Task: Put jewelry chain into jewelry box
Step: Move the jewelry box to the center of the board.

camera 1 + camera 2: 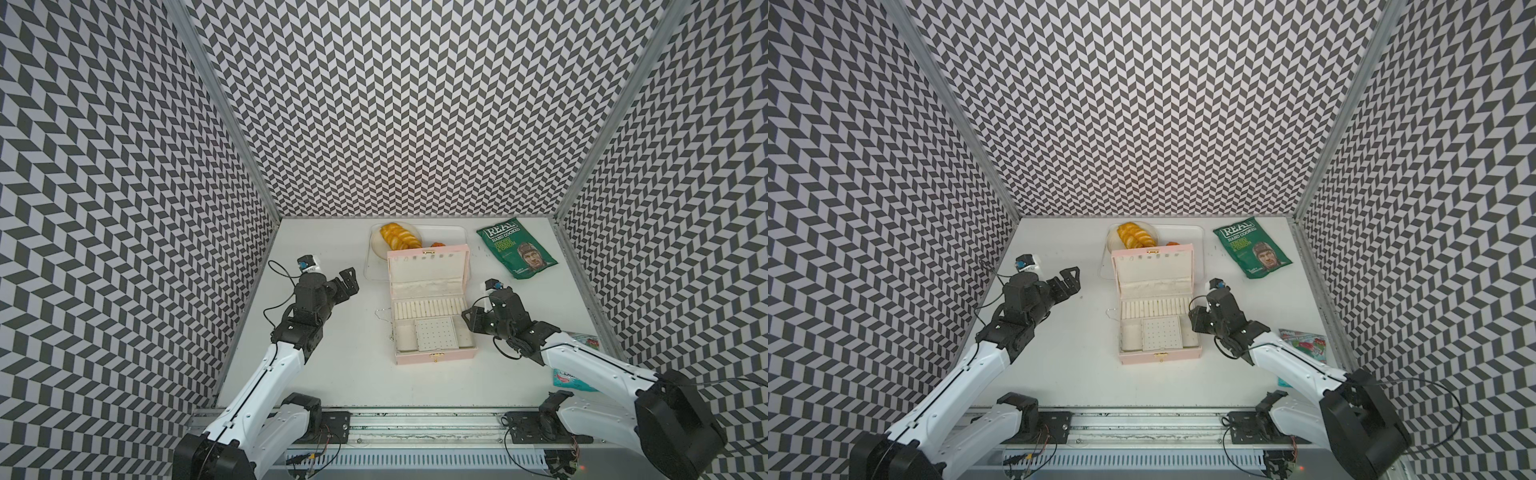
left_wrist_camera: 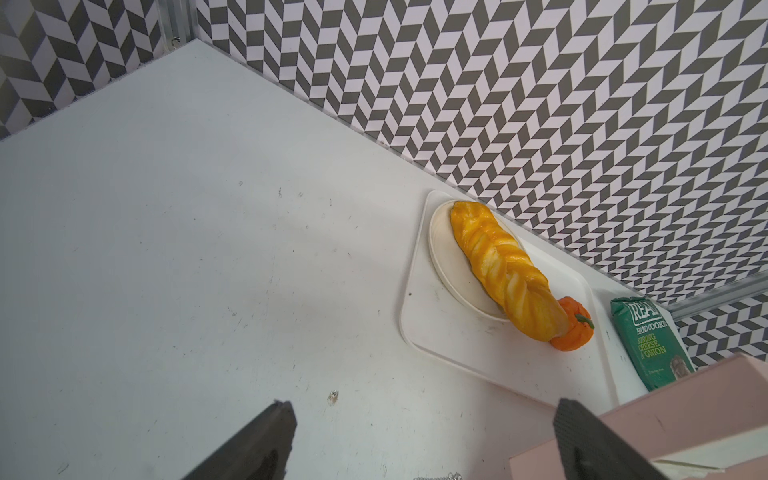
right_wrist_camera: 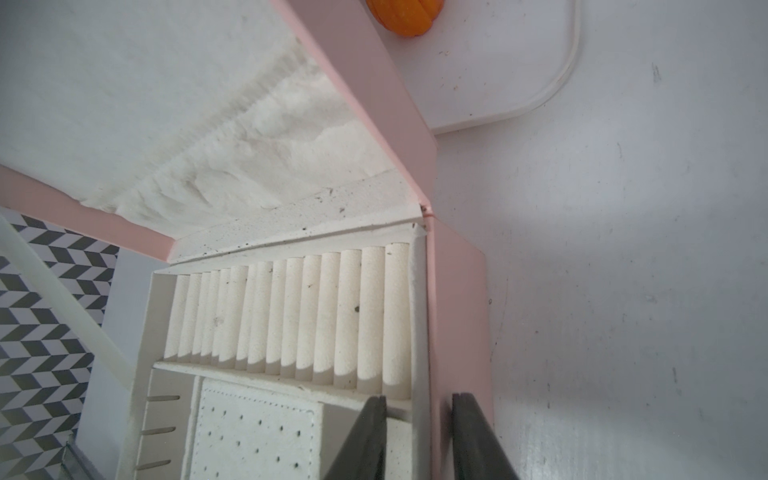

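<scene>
In both top views the open jewelry box sits mid-desk. The chain lies on the desk just beside the box, on the left arm's side.

Left wrist view: the left jaws gape wide, empty.

Right wrist view: the right jaws straddle the box's side wall. I cannot tell whether they are clamped.

The left wrist view's edge cuts off the jewelry chain; in the top views the jewelry box hides most of the pumpkin.
</scene>
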Robot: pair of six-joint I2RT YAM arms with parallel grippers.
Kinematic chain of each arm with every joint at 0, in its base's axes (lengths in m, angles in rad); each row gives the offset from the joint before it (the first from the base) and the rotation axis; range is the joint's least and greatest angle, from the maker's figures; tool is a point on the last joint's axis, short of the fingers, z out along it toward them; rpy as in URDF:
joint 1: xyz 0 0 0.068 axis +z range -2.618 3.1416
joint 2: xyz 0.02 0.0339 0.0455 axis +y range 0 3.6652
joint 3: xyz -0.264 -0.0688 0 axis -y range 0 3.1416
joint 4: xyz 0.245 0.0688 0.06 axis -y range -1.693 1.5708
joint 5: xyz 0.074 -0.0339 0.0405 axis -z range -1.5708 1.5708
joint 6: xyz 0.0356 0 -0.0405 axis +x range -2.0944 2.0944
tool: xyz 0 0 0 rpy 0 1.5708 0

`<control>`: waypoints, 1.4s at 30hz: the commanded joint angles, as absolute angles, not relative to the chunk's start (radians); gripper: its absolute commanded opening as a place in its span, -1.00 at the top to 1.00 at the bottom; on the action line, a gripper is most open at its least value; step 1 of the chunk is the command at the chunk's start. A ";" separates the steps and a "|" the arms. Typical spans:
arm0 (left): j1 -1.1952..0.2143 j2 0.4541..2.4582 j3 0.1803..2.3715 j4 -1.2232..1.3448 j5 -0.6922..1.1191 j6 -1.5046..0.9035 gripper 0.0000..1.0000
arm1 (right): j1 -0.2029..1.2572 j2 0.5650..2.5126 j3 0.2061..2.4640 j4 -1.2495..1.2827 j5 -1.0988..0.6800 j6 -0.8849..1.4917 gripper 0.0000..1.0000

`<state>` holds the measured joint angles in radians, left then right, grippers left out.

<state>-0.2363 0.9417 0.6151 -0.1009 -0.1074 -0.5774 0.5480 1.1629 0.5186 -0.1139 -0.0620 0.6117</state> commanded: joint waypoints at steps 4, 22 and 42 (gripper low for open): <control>-0.245 0.938 0.616 -0.112 -0.104 -0.577 -1.00 | 0.556 1.129 0.485 -0.215 0.008 0.625 0.45; -0.247 0.941 0.616 -0.115 -0.107 -0.582 -1.00 | 0.538 1.033 0.452 -0.274 0.121 0.685 0.64; -0.441 1.285 0.724 -0.238 -0.105 -0.541 -0.18 | 0.538 0.868 0.595 -0.299 0.087 0.496 -0.70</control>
<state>-0.4042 1.2388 0.6762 -0.1986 -0.0715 -0.5526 0.5407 0.8921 0.5751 -0.2970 0.0605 0.5148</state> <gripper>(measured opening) 0.600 0.827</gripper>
